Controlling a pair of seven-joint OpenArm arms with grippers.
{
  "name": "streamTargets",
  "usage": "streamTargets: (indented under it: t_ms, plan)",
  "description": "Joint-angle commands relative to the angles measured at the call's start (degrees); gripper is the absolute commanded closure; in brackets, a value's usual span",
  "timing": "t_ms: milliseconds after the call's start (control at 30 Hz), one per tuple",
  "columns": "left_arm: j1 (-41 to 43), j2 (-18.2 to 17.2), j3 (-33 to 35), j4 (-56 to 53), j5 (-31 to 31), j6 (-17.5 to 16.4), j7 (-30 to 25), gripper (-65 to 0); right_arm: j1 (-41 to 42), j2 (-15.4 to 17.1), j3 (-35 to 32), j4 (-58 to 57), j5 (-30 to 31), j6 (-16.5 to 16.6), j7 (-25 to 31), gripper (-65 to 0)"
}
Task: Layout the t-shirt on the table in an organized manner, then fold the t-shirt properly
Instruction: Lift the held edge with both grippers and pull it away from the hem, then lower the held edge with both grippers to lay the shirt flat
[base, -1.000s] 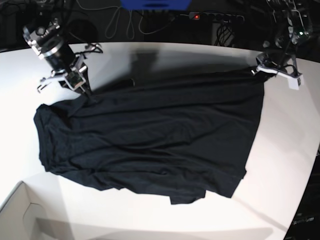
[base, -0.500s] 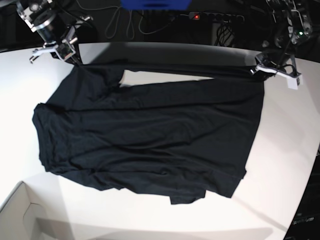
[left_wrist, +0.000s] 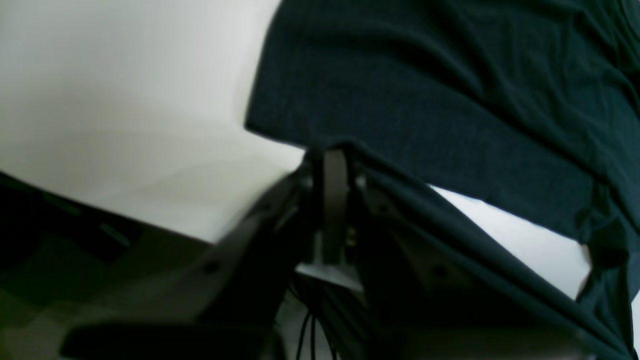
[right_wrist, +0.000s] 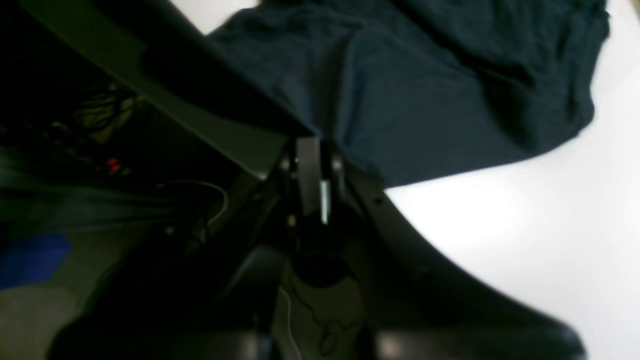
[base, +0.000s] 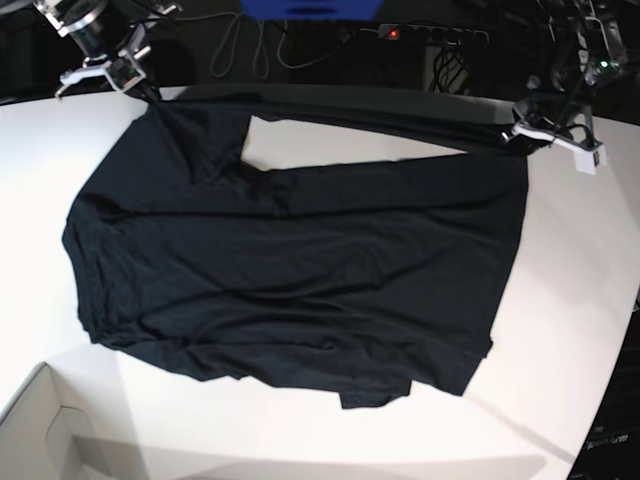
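T-shirt (base: 330, 270), plain black and wrinkled, lies spread over the white tabletop (base: 555, 330), its far edge drawn up between my two grippers; from where I sit I see my right gripper (base: 155, 98) at the far edge of the table, its fingers pressed together on a pinch of the black cloth; my left gripper (base: 525, 148) is closed the same way on the cloth near the other end of that far edge, and the base view shows a narrow dark band of fabric running from one to the other; under that band I can see a strip of white tabletop, between it and the body of the garment; on my right gripper's side the fabric slopes down from the fingertips in loose folds and joins the broad part lying on the table; my left wrist view shows the cloth rising to the fingers, with a flat panel and soft creases beyond, though the fingertips themselves are dark and blurred; my right wrist view has the cloth gathered at the gripper, a ridge running away from it; the near hem is uneven, with a small flap poking out toward the near side of the table; a pale box corner (base: 32, 405) shows at the near edge of the base view, and thin cables (base: 245, 60) hang beyond the far edge.
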Motion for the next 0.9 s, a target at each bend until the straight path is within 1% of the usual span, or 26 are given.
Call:
streamTargets:
  t_ms: [0,200,267,433,600,667,700,733,867]
  plan:
    - [0.76,-0.95,-0.51,0.79,0.66,0.12,-1.76,0.0,-0.76,0.3,0.67,0.73,0.27,-0.71,0.63,0.0]
    - [1.29,-0.95,-0.51,0.79,0.66,0.12,-1.76,0.0,-2.08,0.3,0.67,1.0,0.27,-0.71,0.72,0.0]
    - [1.29,-0.95,-0.51,0.79,0.66,0.12,-1.76,0.0,-2.08,0.13,0.67,0.91,0.27,-0.71,1.51,0.0]
    - [1.02,-0.95,-0.51,0.79,0.66,0.12,-1.76,0.0,-1.37,-2.25,1.37,0.73,0.27,-0.71,4.5,0.0]
    - [1.02,-0.95,-0.51,0.79,0.66,0.12,-1.76,0.0,3.9,-4.0,0.85,-0.14,0.27,-0.71,4.33,0.0]
    - [1.02,-0.95,-0.51,0.79,0.66,0.12,-1.76,0.0,6.89,-4.0,-0.82,-1.29,0.01,-0.71,3.97,0.0]
    - [1.02,-0.95,-0.51,0.79,0.66,0.12,-1.76,0.0,8.12,-3.74,-1.79,-2.17,0.01,-0.71,2.92,0.0]
    - [1.02,-0.95,-0.51,0.79,0.66,0.12,-1.76,0.0,9.35,-3.48,-2.58,-2.96,0.01,-0.71,1.6,-1.5]
    - [1.02,-0.95,-0.51,0.79,0.66,0.12,-1.76,0.0,14.98,-1.54,-5.48,-7.0,0.01,-0.71,-4.38,-11.5]
